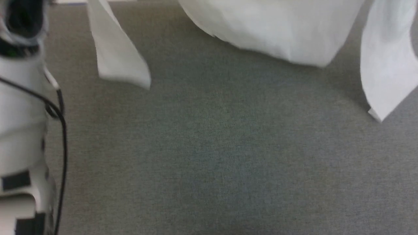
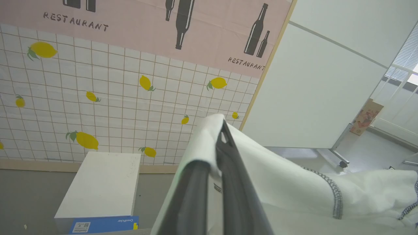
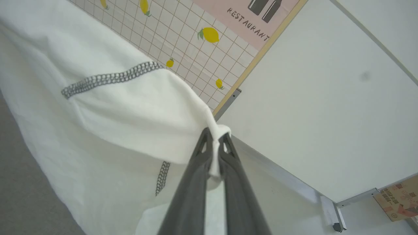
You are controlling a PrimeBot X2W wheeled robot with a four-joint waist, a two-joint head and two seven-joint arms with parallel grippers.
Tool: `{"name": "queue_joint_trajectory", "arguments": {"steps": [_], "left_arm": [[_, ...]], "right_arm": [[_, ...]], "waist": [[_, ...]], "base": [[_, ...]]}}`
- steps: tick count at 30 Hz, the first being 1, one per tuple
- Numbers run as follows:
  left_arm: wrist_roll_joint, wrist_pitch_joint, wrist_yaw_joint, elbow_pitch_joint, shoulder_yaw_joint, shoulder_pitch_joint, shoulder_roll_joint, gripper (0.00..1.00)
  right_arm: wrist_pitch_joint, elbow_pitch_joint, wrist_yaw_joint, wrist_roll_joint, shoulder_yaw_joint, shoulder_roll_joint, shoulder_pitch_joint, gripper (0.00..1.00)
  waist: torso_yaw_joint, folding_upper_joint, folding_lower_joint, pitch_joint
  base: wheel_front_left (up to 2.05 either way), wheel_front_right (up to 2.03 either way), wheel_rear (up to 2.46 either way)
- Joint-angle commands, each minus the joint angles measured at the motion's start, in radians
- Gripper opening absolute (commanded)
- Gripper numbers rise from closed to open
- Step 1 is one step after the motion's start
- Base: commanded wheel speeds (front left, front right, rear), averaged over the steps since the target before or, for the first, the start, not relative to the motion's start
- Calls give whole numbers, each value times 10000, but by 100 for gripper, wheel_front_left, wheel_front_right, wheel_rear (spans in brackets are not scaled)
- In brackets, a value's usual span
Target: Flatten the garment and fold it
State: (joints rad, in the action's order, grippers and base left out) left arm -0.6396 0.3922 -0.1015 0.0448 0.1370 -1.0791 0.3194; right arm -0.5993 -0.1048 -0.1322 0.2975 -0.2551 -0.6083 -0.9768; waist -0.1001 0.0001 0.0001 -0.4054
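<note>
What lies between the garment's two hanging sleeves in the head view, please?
The garment's body hangs there, above the grey table top, in the head view.

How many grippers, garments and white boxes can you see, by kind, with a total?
Grippers: 2 (left gripper, right gripper, both shut on the garment)
Garments: 1
White boxes: 1 (white box)
Total: 4

The garment (image 1: 287, 32) hangs from the left claw (image 2: 222, 130) and right claw (image 3: 215, 135), above the table top.
</note>
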Motion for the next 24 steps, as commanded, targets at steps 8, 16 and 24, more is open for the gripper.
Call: {"name": "queue_joint_trajectory", "arguments": {"steps": [8,16,24], "left_arm": [[549,-1229,-428,1722,-622,-3278,115,0],[94,-2631,-16,2535,-1303,-4631,0,0],[-76,-2758,446,3698,-1198,-3252,60,0]], "right_arm": [[1824,2709,15,-1261,14,911,-4274,0],[3698,4551,15,-2762,753,1809,-6313,0],[4001,5775,15,-2181,-159,1913,-5126,0]], "waist": [[-406,-1,-1,-2052],[-351,-1,-1,-2225],[-91,-1,-1,-2004]], "base": [[0,0,0],[0,0,0],[0,0,0]]}}
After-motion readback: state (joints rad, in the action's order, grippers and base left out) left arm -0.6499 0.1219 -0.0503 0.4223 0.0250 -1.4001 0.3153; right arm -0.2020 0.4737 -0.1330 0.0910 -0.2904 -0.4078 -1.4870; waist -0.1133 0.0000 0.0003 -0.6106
